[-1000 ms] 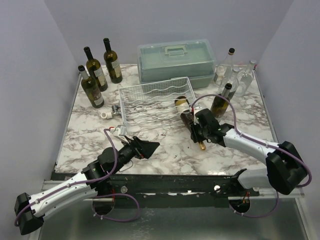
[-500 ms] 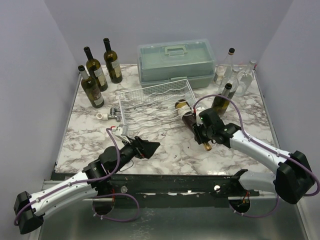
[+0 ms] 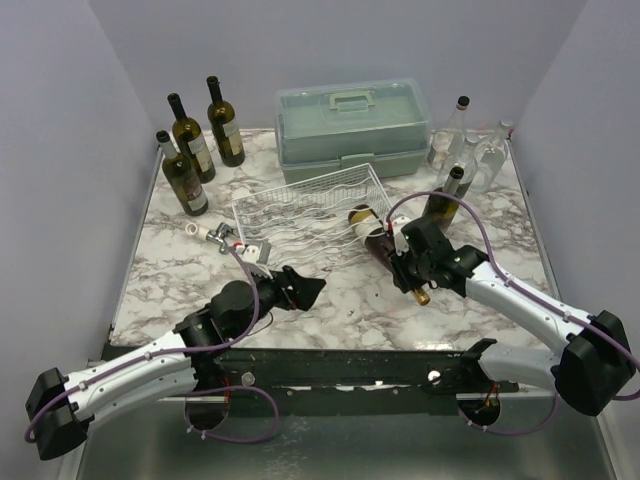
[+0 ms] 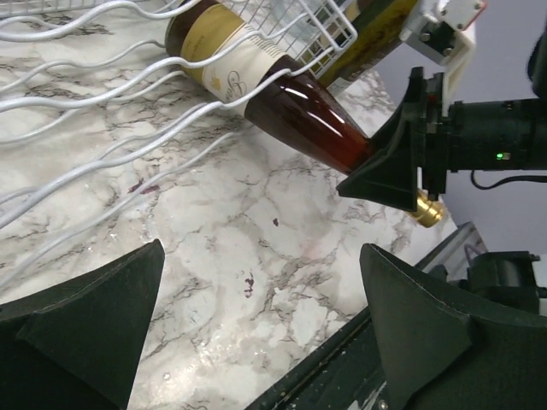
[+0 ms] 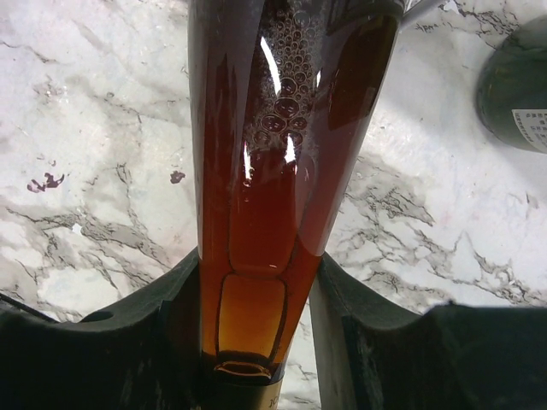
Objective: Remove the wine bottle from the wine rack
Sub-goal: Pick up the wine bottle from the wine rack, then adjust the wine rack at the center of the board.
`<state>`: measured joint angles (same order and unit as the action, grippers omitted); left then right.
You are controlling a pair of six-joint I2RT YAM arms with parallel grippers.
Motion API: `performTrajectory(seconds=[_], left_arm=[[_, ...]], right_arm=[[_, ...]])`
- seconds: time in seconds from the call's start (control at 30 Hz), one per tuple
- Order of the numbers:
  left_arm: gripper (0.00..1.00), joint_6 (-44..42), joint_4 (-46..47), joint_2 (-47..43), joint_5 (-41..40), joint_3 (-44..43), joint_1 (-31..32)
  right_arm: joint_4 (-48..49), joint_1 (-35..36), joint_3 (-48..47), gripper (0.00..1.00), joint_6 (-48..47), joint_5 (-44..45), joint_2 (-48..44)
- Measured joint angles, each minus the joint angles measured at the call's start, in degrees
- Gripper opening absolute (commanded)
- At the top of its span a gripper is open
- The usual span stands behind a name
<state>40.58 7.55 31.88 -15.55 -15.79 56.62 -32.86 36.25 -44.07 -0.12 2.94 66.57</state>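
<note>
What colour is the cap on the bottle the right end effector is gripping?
Gold. The cap of the wine bottle shows best in the left wrist view.

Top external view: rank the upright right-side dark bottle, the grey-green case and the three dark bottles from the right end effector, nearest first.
1. Right-side dark bottle, beyond the right end effector.
2. Grey-green case, back centre.
3. Three dark bottles, back left.

It looks like a robot lab booth. Plain pale walls (image 3: 60,110) box in a marble-patterned table (image 3: 170,270), and a left arm (image 3: 140,368) and a right arm (image 3: 520,305) are bolted to a metal rail (image 3: 350,358). Bottles (image 3: 186,175), a wine rack (image 3: 300,205) and a plastic case (image 3: 350,125) are set out on it.
</note>
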Motion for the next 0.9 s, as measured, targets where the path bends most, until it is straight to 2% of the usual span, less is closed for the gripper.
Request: performTrajectory(seconds=[0.43,0.73,0.9], left_arm=[[0.98,-5.2,0.2,15.0,-0.6,-9.0,-1.2],[0.94,-16.7,0.7,18.3,2.7,-13.4,-1.3],[0.91,-26.0,1.2,21.8,4.5,-15.6,-1.4]], right_arm=[[1.1,0.0,0.8,0.00,-3.0,0.3,0.3],[8.7,-0.3,6.9,0.00,-11.0,0.9,-0.3],[14.1,-0.3,11.6,0.00,-15.6,1.1,-2.6]])
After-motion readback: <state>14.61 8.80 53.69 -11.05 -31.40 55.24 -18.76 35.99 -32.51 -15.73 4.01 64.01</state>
